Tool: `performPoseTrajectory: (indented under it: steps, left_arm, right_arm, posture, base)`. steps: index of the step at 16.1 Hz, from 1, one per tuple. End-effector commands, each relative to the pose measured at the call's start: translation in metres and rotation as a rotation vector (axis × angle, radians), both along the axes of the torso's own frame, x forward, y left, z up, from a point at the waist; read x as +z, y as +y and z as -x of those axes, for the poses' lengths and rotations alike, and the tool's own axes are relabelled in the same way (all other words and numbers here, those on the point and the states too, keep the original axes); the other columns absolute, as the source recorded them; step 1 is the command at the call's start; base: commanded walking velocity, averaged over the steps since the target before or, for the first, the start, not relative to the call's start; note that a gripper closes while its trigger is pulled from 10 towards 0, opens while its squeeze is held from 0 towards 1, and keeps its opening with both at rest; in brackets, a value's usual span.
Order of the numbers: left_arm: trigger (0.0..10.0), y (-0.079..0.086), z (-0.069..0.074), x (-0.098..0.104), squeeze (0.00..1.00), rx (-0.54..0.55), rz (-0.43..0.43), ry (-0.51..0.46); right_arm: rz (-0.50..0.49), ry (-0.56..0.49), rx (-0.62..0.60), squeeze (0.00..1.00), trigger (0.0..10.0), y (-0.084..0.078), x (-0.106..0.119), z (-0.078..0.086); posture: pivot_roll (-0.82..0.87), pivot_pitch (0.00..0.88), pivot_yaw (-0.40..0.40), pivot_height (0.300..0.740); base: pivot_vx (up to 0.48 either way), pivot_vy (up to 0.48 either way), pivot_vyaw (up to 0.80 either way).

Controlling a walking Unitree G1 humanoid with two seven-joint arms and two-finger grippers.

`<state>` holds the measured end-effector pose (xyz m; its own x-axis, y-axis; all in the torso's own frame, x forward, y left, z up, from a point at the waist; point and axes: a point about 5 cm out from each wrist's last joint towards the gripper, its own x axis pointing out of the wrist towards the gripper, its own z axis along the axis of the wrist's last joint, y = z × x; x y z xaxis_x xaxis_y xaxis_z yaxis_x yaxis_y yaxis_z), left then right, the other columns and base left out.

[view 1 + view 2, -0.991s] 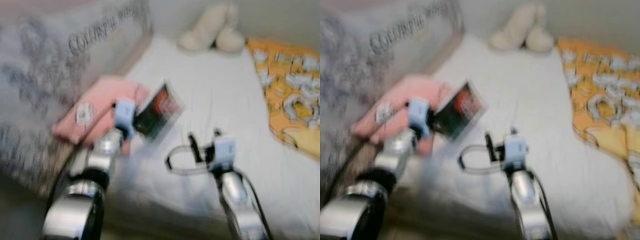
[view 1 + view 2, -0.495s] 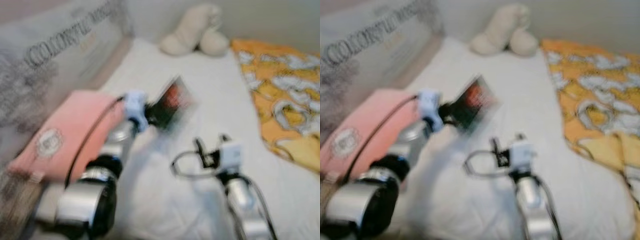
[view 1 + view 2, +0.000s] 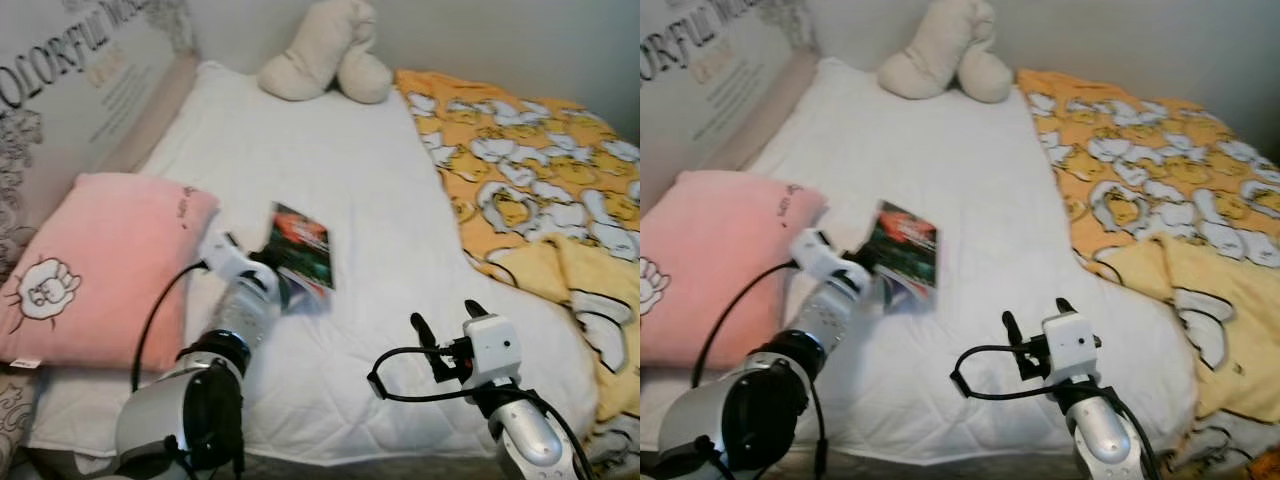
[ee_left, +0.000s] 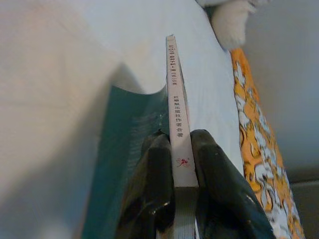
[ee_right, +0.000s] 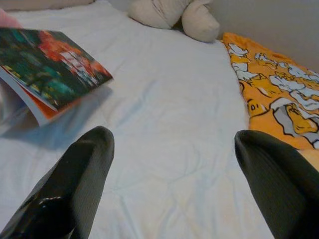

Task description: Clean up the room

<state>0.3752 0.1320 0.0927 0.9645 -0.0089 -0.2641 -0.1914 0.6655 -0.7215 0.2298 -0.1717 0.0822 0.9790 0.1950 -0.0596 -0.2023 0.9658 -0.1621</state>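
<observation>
White bed mostly bare; pink pillow, plush toy, yellow blanket in place. Left gripper pinches book by spine, raised over sheet. Right gripper spread, empty. Judgement: book collected, not yet put away.

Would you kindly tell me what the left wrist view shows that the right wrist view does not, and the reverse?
The left wrist view alone shows the book's spine with its printed characters, pinched between the left tool's fingers. The right wrist view alone shows the book's colourful cover and the right tool's fingers spread wide. Both show the white bedsheet, the cream plush toy and the orange patterned blanket.
</observation>
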Motion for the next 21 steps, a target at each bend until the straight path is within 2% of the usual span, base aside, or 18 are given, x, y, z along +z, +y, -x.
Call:
performPoseTrajectory:
  steps: [1,3,5,6,7,8,9,11,12,13,14,16,18,21]
  left_arm:
    - [10.0,0.006,0.002,-0.004,0.0,0.045,0.01,0.019]
    - [10.0,0.019,-0.003,0.007,0.0,0.107,0.045,-0.021]
    - [10.0,0.021,-0.012,0.026,0.0,0.11,0.054,-0.1]
    - [10.0,0.016,-0.018,0.042,0.0,0.06,-0.019,-0.185]
    - [10.0,-0.006,-0.023,0.063,0.0,-0.078,-0.149,-0.318]
    - [10.0,-0.031,-0.023,0.079,0.0,-0.212,-0.217,-0.436]
    - [10.0,-0.042,-0.021,0.084,0.0,-0.267,-0.24,-0.481]
    - [10.0,-0.023,-0.014,0.041,0.0,-0.139,-0.057,-0.235]
    - [10.0,-0.01,-0.005,0.012,0.0,-0.059,0.019,-0.075]
    - [10.0,-0.006,0.0,0.002,0.0,-0.034,0.045,-0.022]
    - [10.0,0.003,0.012,-0.021,0.0,0.012,0.031,0.076]
    - [10.0,0.011,0.024,-0.037,0.0,0.021,-0.032,0.115]
    - [10.0,0.026,0.024,-0.036,0.0,0.065,-0.123,0.107]
    - [10.0,0.044,0.015,-0.017,0.0,0.058,-0.346,0.038]
  right_arm:
    - [-0.002,0.001,0.003,0.0,10.0,-0.001,0.004,-0.001]
    - [-0.001,0.012,0.038,0.0,10.0,0.004,0.004,-0.002]
    - [0.005,0.016,0.054,0.0,10.0,0.007,0.004,-0.004]
    - [0.006,0.013,0.056,0.0,10.0,0.006,0.004,-0.005]
    - [0.006,0.012,0.048,0.0,10.0,0.005,0.004,-0.005]
    - [0.005,0.013,0.041,0.0,10.0,0.004,0.004,-0.006]
    - [0.005,0.016,0.04,0.0,10.0,0.003,0.003,-0.006]
    - [0.003,0.027,0.05,0.0,10.0,0.007,-0.001,-0.005]
    - [0.007,0.029,0.053,0.0,10.0,0.007,-0.001,-0.005]
    - [0.009,0.029,0.054,0.0,10.0,0.007,-0.002,-0.005]
    - [0.012,0.029,0.05,0.0,10.0,0.006,-0.001,-0.006]
    - [0.015,0.032,0.045,0.0,10.0,0.003,-0.002,-0.006]
    - [0.019,0.037,0.049,0.0,10.0,0.003,-0.003,-0.006]
    - [0.025,0.042,0.053,0.0,10.0,0.003,-0.005,-0.004]
  posture:
    - [-0.07,0.088,-0.1,0.74]
    - [-0.05,0.085,-0.109,0.74]
    - [-0.04,0.08,-0.107,0.74]
    - [-0.04,0.078,-0.107,0.74]
    - [-0.03,0.077,-0.109,0.74]
    - [-0.03,0.079,-0.106,0.74]
    - [-0.02,0.077,-0.107,0.74]
    - [-0.01,0.07,-0.109,0.74]
    - [-0.02,0.068,-0.107,0.74]
    - [-0.02,0.067,-0.107,0.74]
    - [-0.02,0.066,-0.106,0.74]
    - [-0.01,0.067,-0.112,0.74]
    - [-0.01,0.066,-0.113,0.74]
    - [-0.01,0.064,-0.109,0.74]
  base:
    - [0.0,0.0,0.0]
    - [0.0,0.0,0.0]
    - [0.0,0.0,0.0]
    - [0.0,0.0,0.0]
    - [0.0,0.0,0.0]
    - [0.0,0.0,0.0]
    - [0.0,0.0,0.0]
    - [0.0,0.0,0.0]
    - [0.0,0.0,0.0]
    - [0.0,0.0,0.0]
    - [0.0,0.0,0.0]
    - [0.0,0.0,0.0]
    - [0.0,0.0,0.0]
    - [0.0,0.0,0.0]
